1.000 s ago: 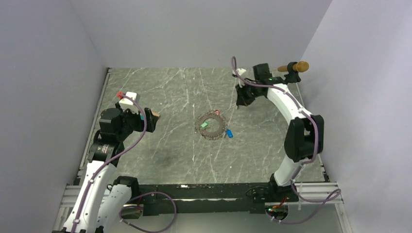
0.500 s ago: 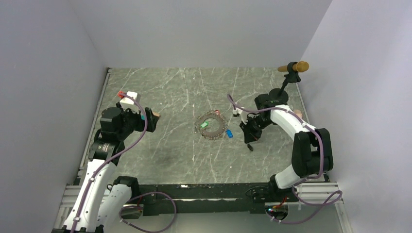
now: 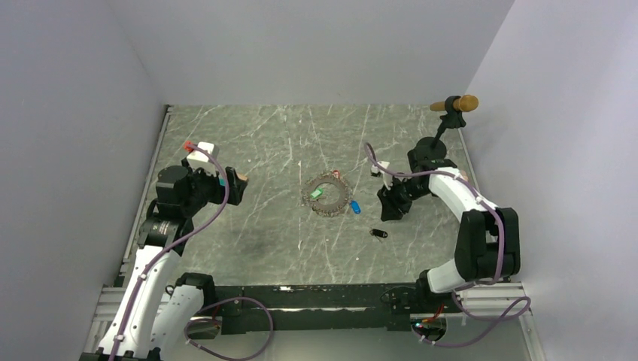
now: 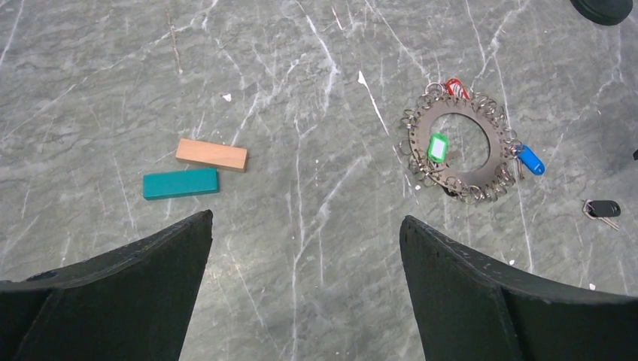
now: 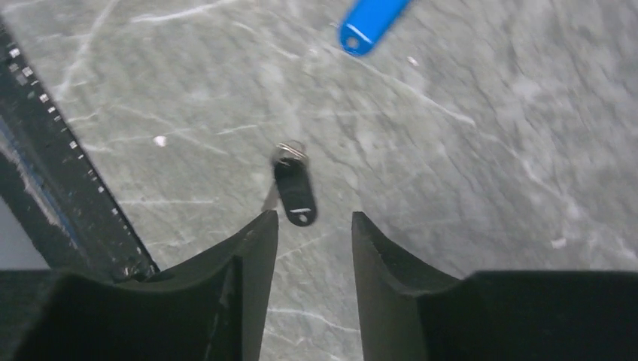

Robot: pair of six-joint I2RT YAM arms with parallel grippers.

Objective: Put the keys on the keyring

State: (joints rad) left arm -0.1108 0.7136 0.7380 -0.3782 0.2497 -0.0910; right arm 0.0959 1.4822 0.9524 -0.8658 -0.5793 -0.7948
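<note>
The keyring (image 3: 340,204) lies mid-table, a dark grey jagged loop, also in the left wrist view (image 4: 460,175). A green key (image 3: 317,193) (image 4: 436,147) lies on its left side, a red key (image 3: 336,174) (image 4: 454,86) at its far edge, and a blue key (image 3: 355,207) (image 4: 531,159) (image 5: 372,22) at its right edge. A black key (image 3: 378,233) (image 4: 604,208) (image 5: 295,192) lies loose on the table. My right gripper (image 3: 389,213) (image 5: 314,216) is open and empty, just above and behind the black key. My left gripper (image 3: 239,184) (image 4: 306,218) is open, empty, raised at the left.
A teal block (image 4: 180,183) and a tan block (image 4: 211,154) lie on the table left of the keyring. A black round-based stand (image 3: 448,113) with a tan top is at the back right. Grey walls enclose the marble table (image 3: 263,248).
My right arm swung from the back right down toward the front of the table. The black key now lies loose on the table, and the gripper has opened above it. The left arm barely moved.
</note>
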